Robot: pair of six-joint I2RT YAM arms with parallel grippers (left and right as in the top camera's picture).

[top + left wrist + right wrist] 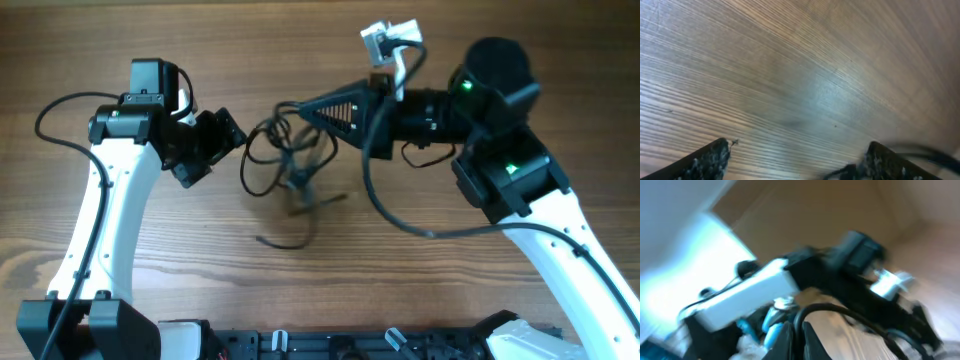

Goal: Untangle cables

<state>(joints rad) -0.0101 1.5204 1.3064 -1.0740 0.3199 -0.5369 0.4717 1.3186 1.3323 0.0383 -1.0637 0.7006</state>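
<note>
Cables [297, 182] between left claw [222, 155], right claw [302, 108]

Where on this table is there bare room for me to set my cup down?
Bare table runs along the far edge, beyond the left arm. Another free strip lies at the near side, between the left arm and the right arm, below the cables. Crowded: the middle, where the cables tangle between the left pincer and the right pincer.

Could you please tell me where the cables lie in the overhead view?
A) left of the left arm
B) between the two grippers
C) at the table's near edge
B: the cables lie between the left gripper and the right gripper.
</note>
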